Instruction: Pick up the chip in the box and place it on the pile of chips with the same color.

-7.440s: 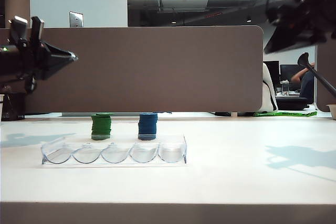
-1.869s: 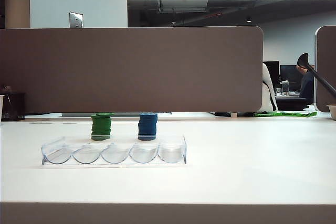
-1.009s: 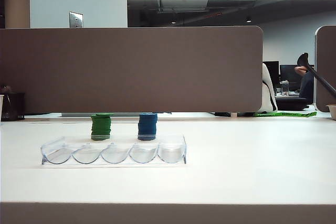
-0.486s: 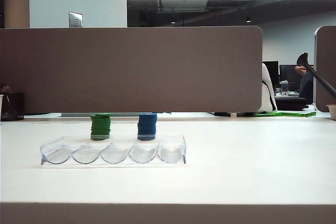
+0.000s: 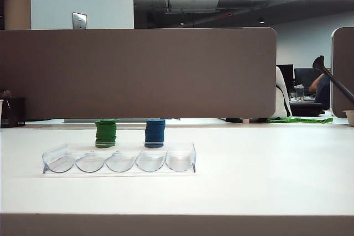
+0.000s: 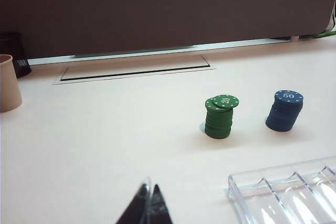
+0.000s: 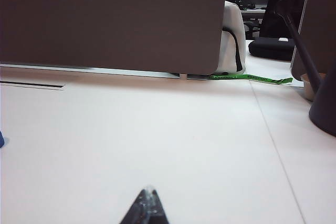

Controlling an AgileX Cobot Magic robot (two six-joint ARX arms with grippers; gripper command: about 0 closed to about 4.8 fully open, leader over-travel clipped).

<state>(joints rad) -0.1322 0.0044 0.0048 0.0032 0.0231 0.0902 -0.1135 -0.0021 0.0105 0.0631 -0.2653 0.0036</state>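
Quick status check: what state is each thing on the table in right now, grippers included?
Clear plastic chip tray: empty, flat on the table.
Green "20" poker chip: lying on top of the green stack, slightly offset.
Green chip stack: upright, beyond the tray.
Blue chip stack: upright, beside the green stack and apart from it.
Left gripper: shut, holding nothing, above bare table.
Right gripper: shut, holding nothing, away from the chips.
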